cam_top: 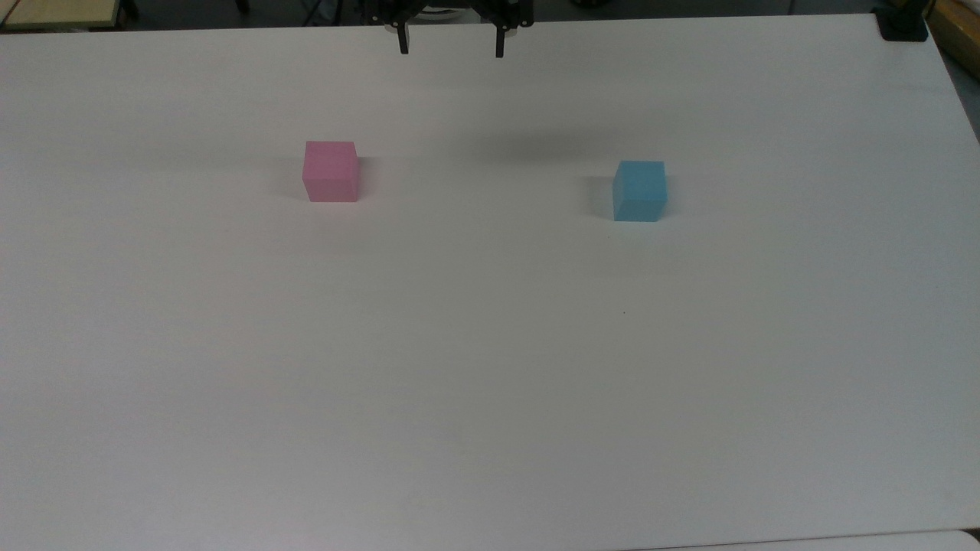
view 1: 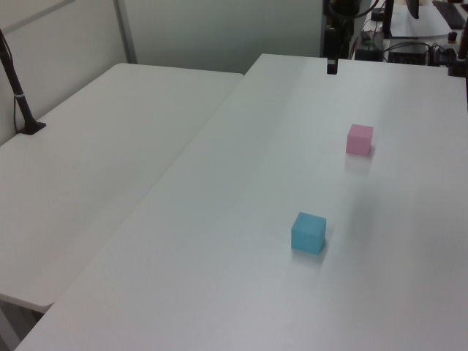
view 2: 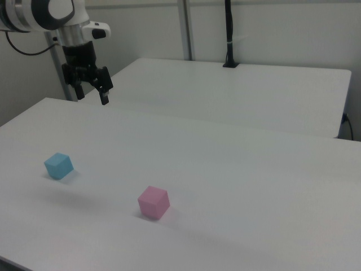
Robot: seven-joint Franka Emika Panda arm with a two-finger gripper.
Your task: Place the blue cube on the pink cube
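Blue cube (cam_top: 639, 191) sits well apart from pink cube (cam_top: 331, 171)

Top view: elevated, facing the arm across the white table (cam_top: 490, 383). Left view and right view: raised, looking obliquely from opposite table sides. Shared by all: table, pink cube (cam_top: 331, 171), blue cube (cam_top: 639, 191).

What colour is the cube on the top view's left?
Pastel pink; the pink cube shows best in the top view.

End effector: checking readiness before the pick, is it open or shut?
Open. The end effector has its two fingers spread wide apart, holding nothing, above the table's far edge.
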